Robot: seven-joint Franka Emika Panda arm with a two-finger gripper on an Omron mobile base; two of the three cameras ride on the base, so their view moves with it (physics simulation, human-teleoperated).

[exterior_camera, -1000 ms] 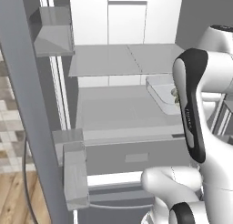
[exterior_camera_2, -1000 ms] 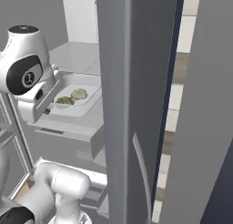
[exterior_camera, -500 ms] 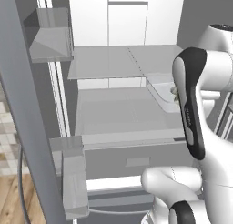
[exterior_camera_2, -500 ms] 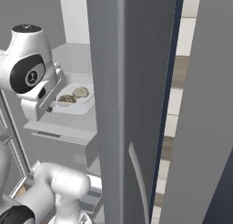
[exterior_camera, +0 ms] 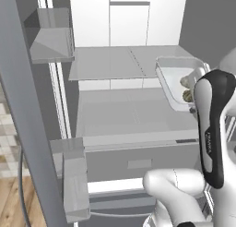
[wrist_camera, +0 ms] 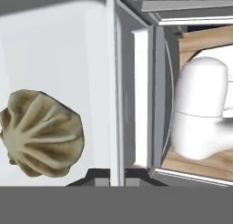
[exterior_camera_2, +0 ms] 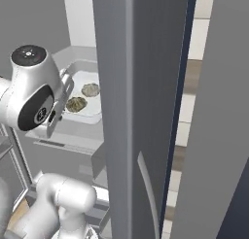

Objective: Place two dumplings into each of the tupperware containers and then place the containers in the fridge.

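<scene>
A tupperware container (exterior_camera_2: 92, 117) with two dumplings (exterior_camera_2: 90, 90) (exterior_camera_2: 76, 104) in it hangs at the right side of the open fridge's (exterior_camera: 115, 62) middle shelf. My gripper (exterior_camera_2: 62, 103) is shut on its near wall. In the hand view the container's wall (wrist_camera: 111, 82) runs up from between the fingertips of the gripper (wrist_camera: 111, 178), and one dumpling (wrist_camera: 41, 133) lies just left of them. From the left base the container (exterior_camera: 171, 78) and dumplings (exterior_camera: 188, 83) show partly behind my forearm. I cannot tell whether the box rests on the shelf.
The fridge's left door (exterior_camera: 18, 106) stands open with bins (exterior_camera: 73, 175) on its inside. Its right door (exterior_camera_2: 131, 111) stands close beside the arm. A lower shelf (exterior_camera: 133, 115) and a drawer (exterior_camera: 138, 164) lie under the container.
Both base views have shifted, so the camera moved; the fridge doors loom larger. The gripper still holds the container, which now sits higher and drawn back out in front of the upper shelf's edge.
</scene>
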